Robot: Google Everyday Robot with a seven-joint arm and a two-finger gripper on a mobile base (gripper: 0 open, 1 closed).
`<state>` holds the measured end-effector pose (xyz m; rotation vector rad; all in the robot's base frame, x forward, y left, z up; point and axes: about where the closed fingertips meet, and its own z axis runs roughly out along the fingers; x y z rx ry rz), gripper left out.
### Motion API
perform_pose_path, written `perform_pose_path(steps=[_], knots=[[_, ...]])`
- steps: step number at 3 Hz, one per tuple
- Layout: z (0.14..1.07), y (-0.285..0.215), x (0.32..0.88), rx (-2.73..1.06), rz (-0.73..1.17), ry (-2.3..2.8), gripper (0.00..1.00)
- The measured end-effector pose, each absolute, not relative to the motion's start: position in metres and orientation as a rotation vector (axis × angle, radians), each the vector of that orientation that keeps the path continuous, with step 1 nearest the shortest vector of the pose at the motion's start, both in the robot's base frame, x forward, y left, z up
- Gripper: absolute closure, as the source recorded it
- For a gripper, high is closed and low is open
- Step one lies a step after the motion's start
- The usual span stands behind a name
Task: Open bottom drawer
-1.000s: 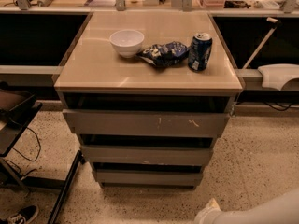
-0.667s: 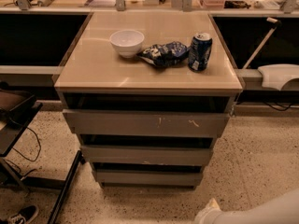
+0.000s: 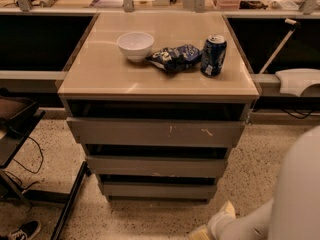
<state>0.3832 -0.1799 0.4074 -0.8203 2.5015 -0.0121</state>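
The bottom drawer (image 3: 157,190) is the lowest of three grey fronts on the cabinet, plain and flat, sitting just above the speckled floor. A dark gap shows above it. The middle front (image 3: 156,166) and the wide scratched top front (image 3: 155,132) stand out a little further. My gripper (image 3: 216,226) is at the lower edge of the view, low over the floor, right of and in front of the bottom drawer and not touching it. My white arm (image 3: 295,194) fills the lower right corner.
On the tan cabinet top (image 3: 100,74) stand a white bowl (image 3: 135,45), a blue chip bag (image 3: 175,57) and a blue can (image 3: 213,55). A black stand with cables (image 3: 20,134) is at the left, and a shoe (image 3: 20,230) lies on the floor.
My white arm now takes up more of the lower right corner and reaches higher in the view. The gripper stays low near the floor. The drawers have not moved.
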Motion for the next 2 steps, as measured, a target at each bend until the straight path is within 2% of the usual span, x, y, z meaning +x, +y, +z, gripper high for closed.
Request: perform_pose_path(steps=[1,2], knots=[[0.367,-0.185,0.423,-0.769,0.006,2.472,0.0],[0.347,-0.182,0.451,-0.712,0.128,2.453,0.0]])
